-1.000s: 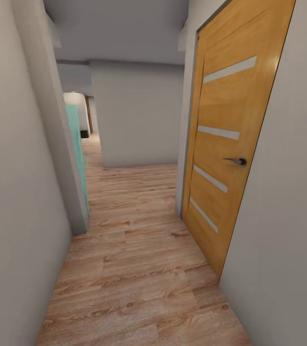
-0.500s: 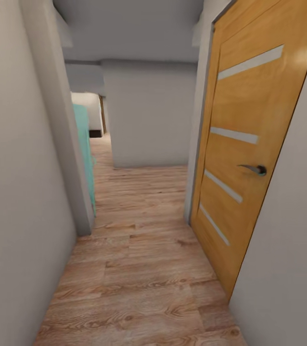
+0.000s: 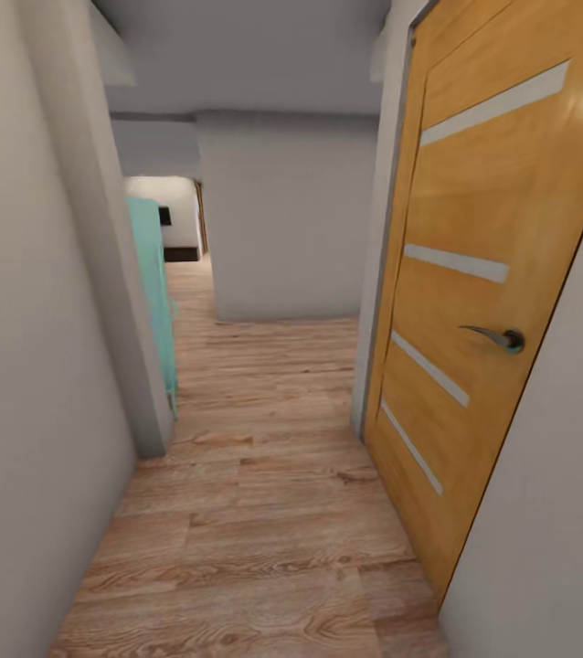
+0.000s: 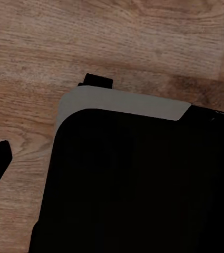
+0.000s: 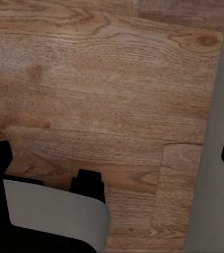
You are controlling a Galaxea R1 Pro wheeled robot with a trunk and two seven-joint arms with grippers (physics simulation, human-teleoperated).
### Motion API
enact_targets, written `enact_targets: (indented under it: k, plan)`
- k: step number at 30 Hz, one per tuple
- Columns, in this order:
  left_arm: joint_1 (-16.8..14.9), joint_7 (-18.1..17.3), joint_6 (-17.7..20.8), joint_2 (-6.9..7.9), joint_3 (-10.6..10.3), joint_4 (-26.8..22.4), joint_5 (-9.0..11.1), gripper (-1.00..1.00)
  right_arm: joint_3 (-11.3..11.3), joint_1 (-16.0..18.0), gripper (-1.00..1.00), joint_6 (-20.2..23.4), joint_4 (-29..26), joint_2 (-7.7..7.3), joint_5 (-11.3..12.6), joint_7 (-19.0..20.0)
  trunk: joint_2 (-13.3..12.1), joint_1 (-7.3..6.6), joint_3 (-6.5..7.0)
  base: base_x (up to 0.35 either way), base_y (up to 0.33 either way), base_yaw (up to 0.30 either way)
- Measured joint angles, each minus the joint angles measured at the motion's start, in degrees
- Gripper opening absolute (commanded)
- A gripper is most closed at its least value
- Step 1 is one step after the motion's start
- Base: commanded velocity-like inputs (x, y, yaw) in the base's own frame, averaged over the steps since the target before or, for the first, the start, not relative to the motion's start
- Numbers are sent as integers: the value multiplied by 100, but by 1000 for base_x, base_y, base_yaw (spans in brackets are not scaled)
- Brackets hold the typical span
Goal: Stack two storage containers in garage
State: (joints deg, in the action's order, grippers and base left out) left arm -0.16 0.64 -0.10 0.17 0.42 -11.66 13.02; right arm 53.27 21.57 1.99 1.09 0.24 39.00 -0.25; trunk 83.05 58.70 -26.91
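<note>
Currently travelling a narrow hallway over wood plank floor; wooden door at two o'clock, teal panel at eleven. Containers not sighted. Right gripper spread, empty; left undeterminable. Advising centred, slow steering.

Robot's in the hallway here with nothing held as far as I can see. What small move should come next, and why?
Probably keep rolling straight ahead along the wood plank floor. The wooden door on the right is closed, with a wall close on the left, while the corridor ahead runs on leftward past the turquoise panel. No container is in sight.
</note>
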Motion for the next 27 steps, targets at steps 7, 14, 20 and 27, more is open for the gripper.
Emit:
enact_targets:
  k: [7,14,20,27]
  plan:
    - [2,-7,-2,7,0,0,1,100,3,-370,100,-161,25,25,-41,60,0,0,0,292,-129,0]
    - [3,-9,-6,36,0,0,12,100,5,-492,100,-302,26,21,-34,59,0,0,0,298,-100,0]
    - [1,-45,-6,134,1,-4,312,100,4,-501,100,-300,26,38,-34,36,0,0,0,315,-13,0]
    - [5,-73,-4,178,-1,-12,542,100,4,-501,100,-312,26,34,-39,12,0,-1,0,321,17,0]
